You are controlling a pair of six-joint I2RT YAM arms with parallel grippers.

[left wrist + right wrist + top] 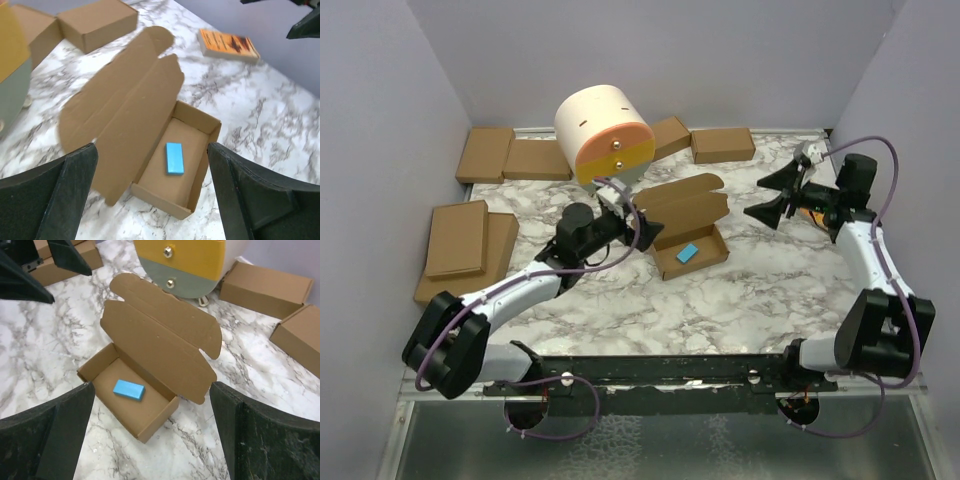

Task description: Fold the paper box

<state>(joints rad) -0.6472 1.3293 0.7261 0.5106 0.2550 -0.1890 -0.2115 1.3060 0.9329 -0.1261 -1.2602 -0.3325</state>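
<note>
Nearest, along the near edge of the counter (720, 310): both arm bases, bolted to a dark rail. Bare marble is seen from that rail up to the paper box (692, 240).

Paper box: set at mid-counter, slightly toward the far edge. The tray is folded up with four walls. The lid, with rounded side flaps, is stood open and tilted back toward the far edge. One small blue block (685, 252) is laid flat inside the tray, apart from the walls.

Left pincer (638, 220): held at the box's left end, jaws spread wide, nothing gripped. Contact with the lid cannot be told from above.

Right pincer (756, 197): held right of the box and apart from it, jaws spread wide, nothing gripped. Bare marble is seen between.

Far and left edges: lined with ready-made cardboard boxes (485, 153), some stacked.

White cylinder (603, 130), yellow end face: placed beyond the lid. The boxes behind it are partly hidden.

Orange booklet (227, 44): made out clearly only from the left wrist.
</note>
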